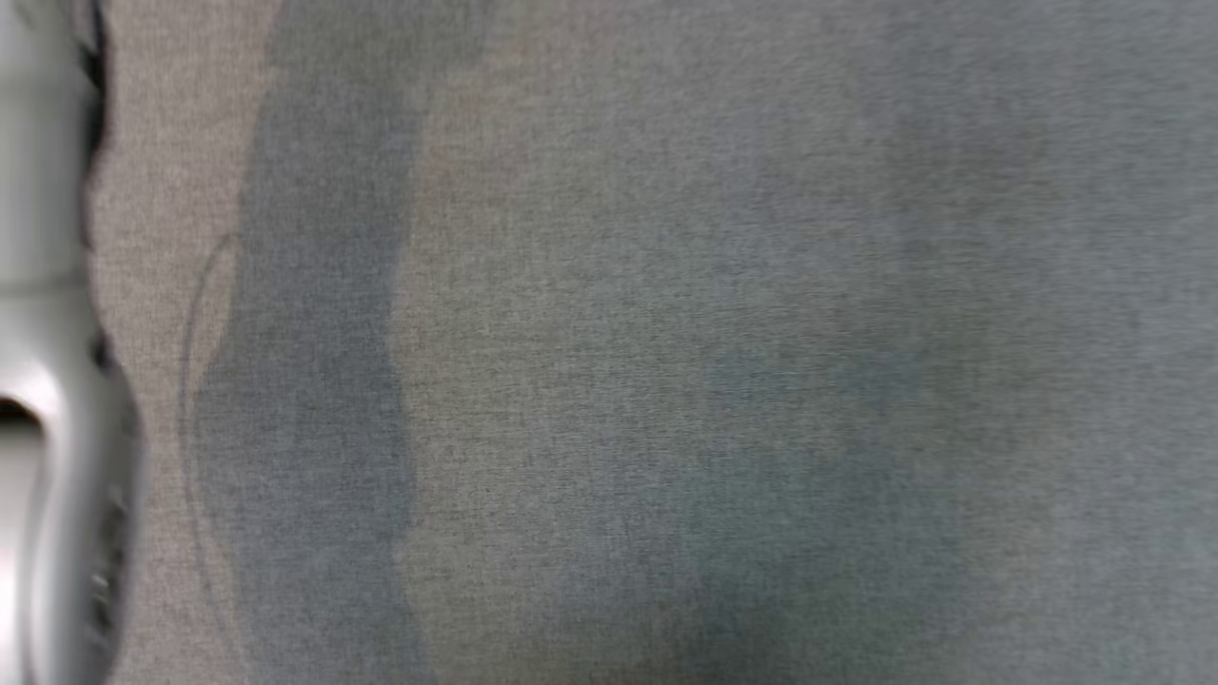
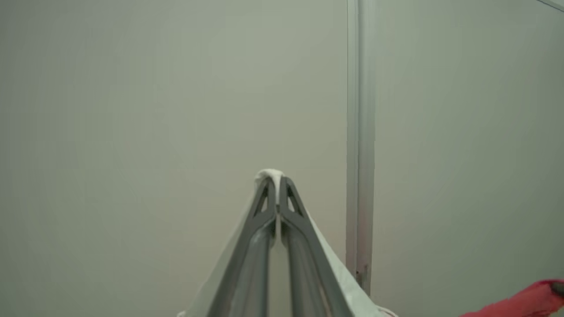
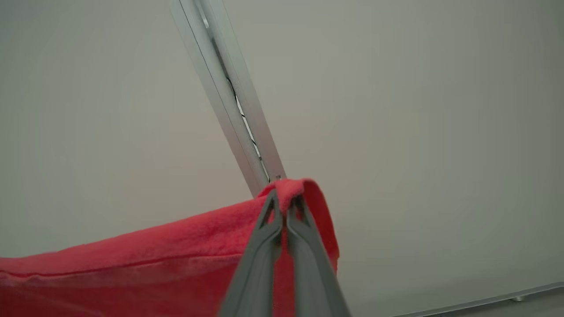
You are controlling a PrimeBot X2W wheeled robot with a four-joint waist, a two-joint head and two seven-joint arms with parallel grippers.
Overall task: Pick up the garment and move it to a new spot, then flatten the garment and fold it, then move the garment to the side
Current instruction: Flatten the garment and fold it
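Jaws pressed together on both arms. The left gripper [image 2: 276, 181] pinches a whitish fold [image 2: 269, 174] at its tips. The right gripper [image 3: 286, 200] pinches a red hem, with a small loop standing above the tips.

- Garment [image 3: 132, 259]: held aloft between the two arms, its red edge running taut away from the right jaws. A red scrap also shows low in the left wrist view. We judge the whitish part to be a lining or panel of the same piece, but cannot confirm it.
- Head view: close grey weave [image 1: 666, 381] with a darker band, and a pale forearm [image 1: 48, 381] at the left edge. Probably the table cover seen close up.
- Handling: we judge it light, soft and limp, with a towelling-like nap that should not slip. It will sag and swing, and it can fold on itself when lowered. Hems and corners are the best holds, gripped well apart.
- Room: plain pale wall [image 2: 132, 110] with a metal strip [image 2: 360, 132] running down it. What lies beneath the garment is probably the covered table.
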